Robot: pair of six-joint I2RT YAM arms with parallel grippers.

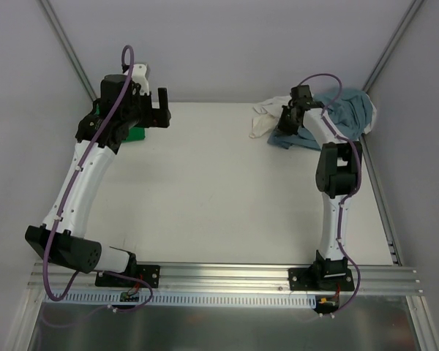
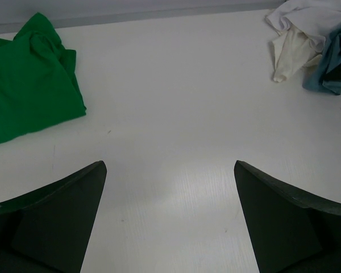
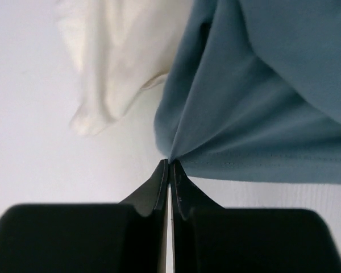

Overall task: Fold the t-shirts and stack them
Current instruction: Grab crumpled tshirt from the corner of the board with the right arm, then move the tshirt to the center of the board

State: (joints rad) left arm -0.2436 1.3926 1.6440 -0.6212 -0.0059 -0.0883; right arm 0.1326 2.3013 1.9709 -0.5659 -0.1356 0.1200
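The slate-blue t-shirt [image 1: 351, 110] [image 3: 261, 96] lies crumpled at the table's far right. My right gripper [image 1: 289, 118] [image 3: 170, 162] is shut on its near edge, and the fabric fans out from the fingertips. The cream t-shirt [image 1: 265, 117] [image 3: 119, 57] lies bunched just left of it, touching it. At the far left lies the green t-shirt [image 1: 135, 134] [image 2: 28, 79], folded flat and mostly hidden under the left arm in the top view. My left gripper [image 1: 162, 108] [image 2: 170, 170] hangs open over bare table [image 2: 170, 114], right of the green shirt, with nothing between its fingers.
Grey walls with metal corner posts [image 1: 66, 44] close in the white table [image 1: 205, 190] at the back and sides. An aluminium rail [image 1: 227, 274] carrying both arm bases runs along the near edge.
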